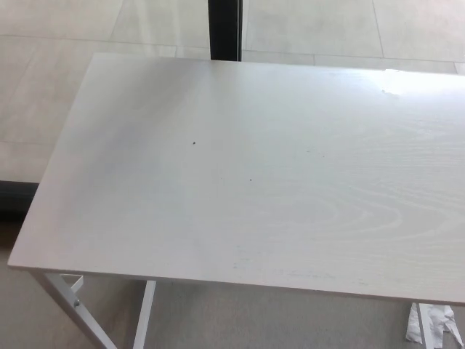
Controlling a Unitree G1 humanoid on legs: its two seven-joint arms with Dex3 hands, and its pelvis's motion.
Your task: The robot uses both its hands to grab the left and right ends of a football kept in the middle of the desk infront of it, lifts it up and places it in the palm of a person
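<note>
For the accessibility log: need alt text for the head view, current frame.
A pale wood-grain desk fills the view, with no football, robot hand or person in sight. Beyond its far edge lie a tiled floor and a dark vertical post; white desk legs show below the near edge, with crumpled white scraps on the floor at lower right.

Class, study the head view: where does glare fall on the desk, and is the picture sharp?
Head view: glare washes out the desk's far right corner; the left side is dimmer and greyer; wood grain and two small dark specks read clearly, so little blur.
</note>
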